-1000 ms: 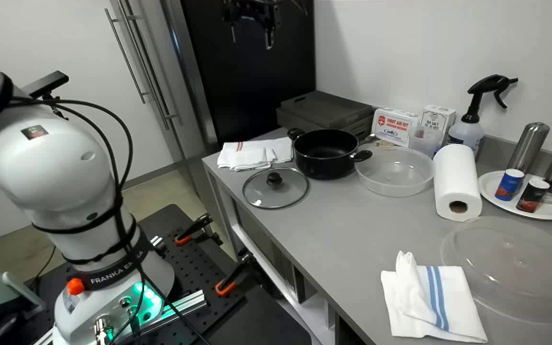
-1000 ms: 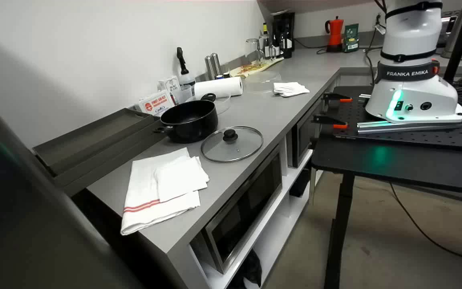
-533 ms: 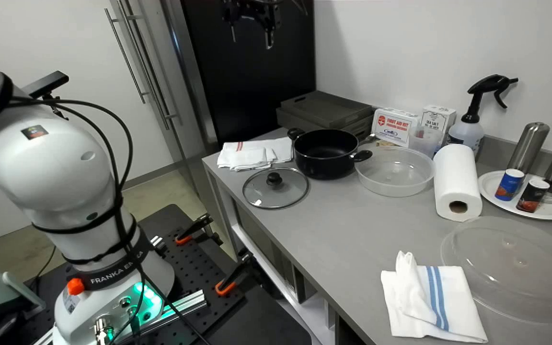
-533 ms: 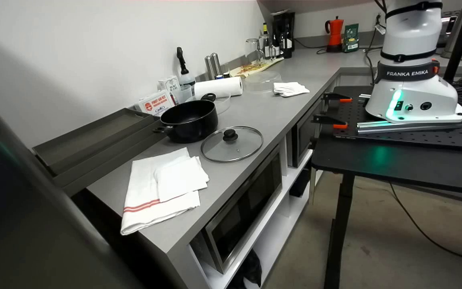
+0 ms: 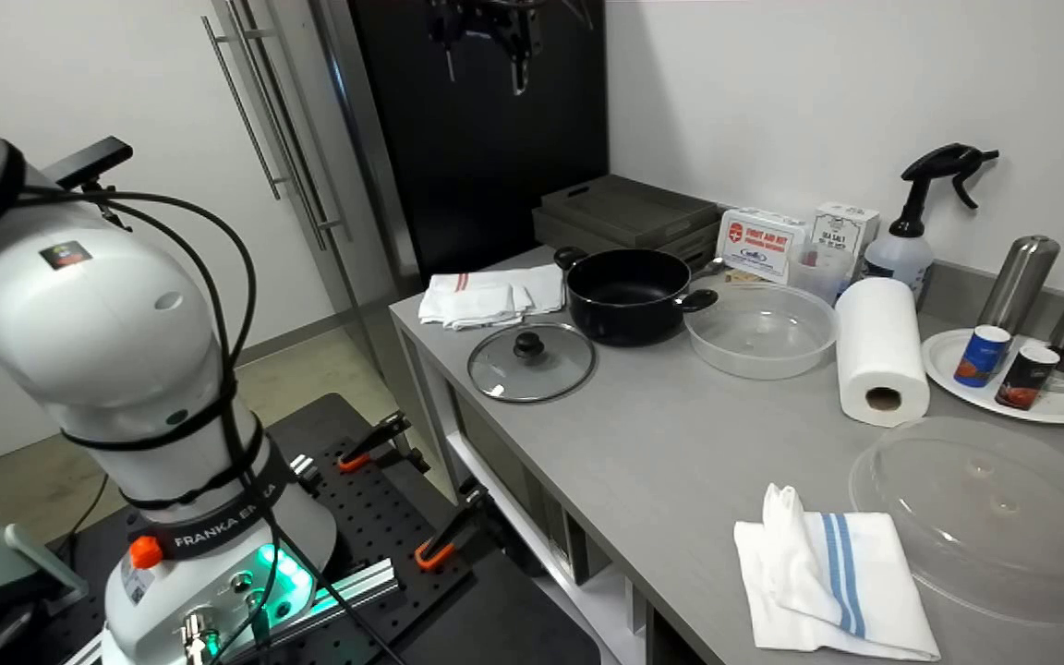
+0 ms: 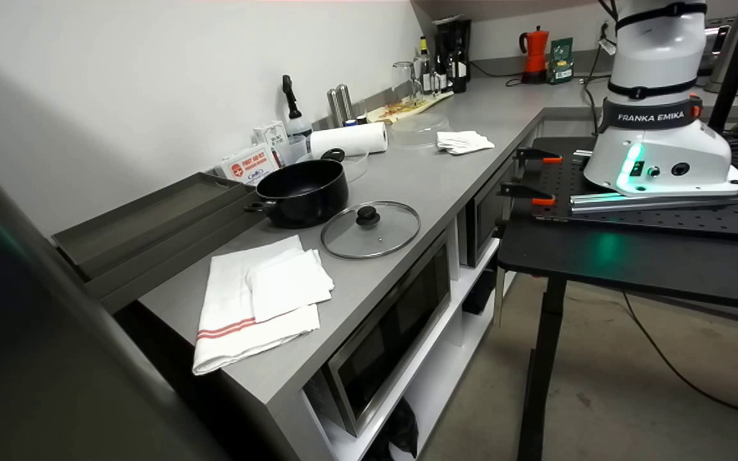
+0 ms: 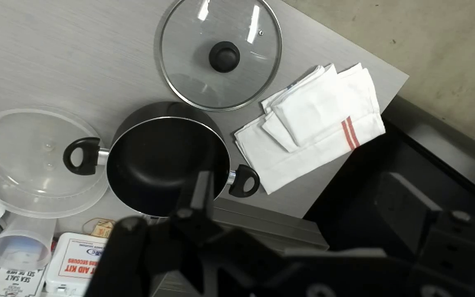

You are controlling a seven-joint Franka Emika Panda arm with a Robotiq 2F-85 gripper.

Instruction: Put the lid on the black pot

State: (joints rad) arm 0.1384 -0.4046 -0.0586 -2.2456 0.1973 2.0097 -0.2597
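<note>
The lid, clear glass with a thin metal rim and a dark knob, lies flat on the counter in both exterior views [image 5: 532,365] [image 6: 369,238] and in the wrist view [image 7: 196,78]. The black pot stands upright and uncovered right beside it, with two short handles, in both exterior views [image 5: 629,319] [image 6: 305,202] and in the wrist view [image 7: 163,156]. My gripper [image 5: 485,81] hangs high above the counter at the top of an exterior view. Its fingers are wide apart with nothing between them in the wrist view [image 7: 299,177].
Folded white towels [image 5: 495,294] lie beside the lid and pot. Dark stacked trays [image 5: 629,208] stand behind the pot. A clear bowl [image 5: 761,346], a first aid kit [image 5: 758,245] and a paper towel roll [image 5: 878,351] stand on the pot's other side. A dark fridge [image 5: 495,166] borders the counter.
</note>
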